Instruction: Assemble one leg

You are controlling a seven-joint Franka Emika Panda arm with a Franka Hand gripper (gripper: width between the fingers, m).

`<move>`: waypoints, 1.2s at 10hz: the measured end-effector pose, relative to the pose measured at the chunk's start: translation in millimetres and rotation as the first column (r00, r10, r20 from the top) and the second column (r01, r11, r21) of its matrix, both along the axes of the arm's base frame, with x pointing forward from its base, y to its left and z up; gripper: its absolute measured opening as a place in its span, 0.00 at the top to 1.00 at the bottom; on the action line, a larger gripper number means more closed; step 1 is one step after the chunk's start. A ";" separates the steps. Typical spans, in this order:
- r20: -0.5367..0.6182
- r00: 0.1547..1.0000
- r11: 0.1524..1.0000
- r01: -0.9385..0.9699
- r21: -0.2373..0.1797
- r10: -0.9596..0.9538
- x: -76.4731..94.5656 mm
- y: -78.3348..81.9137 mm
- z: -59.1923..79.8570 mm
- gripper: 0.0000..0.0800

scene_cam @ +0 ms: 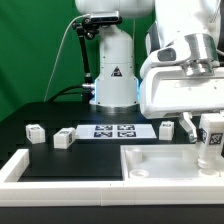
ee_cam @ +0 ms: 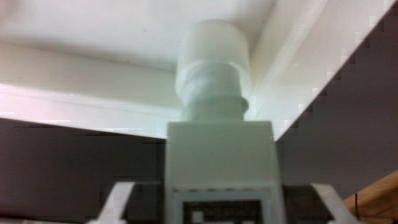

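While the leg [scene_cam: 212, 142] is gripped by the claw [scene_cam: 204, 127] above the tray-like piece [scene_cam: 150, 166] at the right, insertion is judged in hand; aligned lowering is needed next.

White arm [scene_cam: 182, 62], black cable [scene_cam: 67, 50], triangle-marked base [scene_cam: 112, 85].

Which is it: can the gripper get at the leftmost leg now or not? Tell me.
Probably not yet: the gripper is shut on another leg. The leftmost leg lies uncovered on the table.

The leg [scene_cam: 210, 138] is smooth, matt white plastic; the table [scene_cam: 25, 112] matt black
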State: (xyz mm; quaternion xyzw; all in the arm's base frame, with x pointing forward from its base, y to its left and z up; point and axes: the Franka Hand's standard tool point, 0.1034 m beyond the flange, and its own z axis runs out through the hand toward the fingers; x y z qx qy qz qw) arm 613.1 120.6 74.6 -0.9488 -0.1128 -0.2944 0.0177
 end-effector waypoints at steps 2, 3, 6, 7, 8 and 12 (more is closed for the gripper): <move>0.002 1.000 1.000 0.000 0.001 0.000 2.5 1.1 -2.4 0.64; -0.007 1.000 1.000 -0.002 0.001 0.002 0.6 2.3 -5.7 0.64; -0.015 1.000 1.000 0.004 -0.002 -0.004 -2.5 -2.3 -15.2 0.64; -0.005 1.000 1.000 0.006 -0.002 -0.006 -2.3 -3.3 -15.5 0.64; -0.005 1.000 1.000 0.008 -0.002 -0.008 -2.0 -4.4 -15.5 0.64; -0.018 0.999 1.000 0.026 0.008 -0.026 -0.4 -12.8 -15.9 0.63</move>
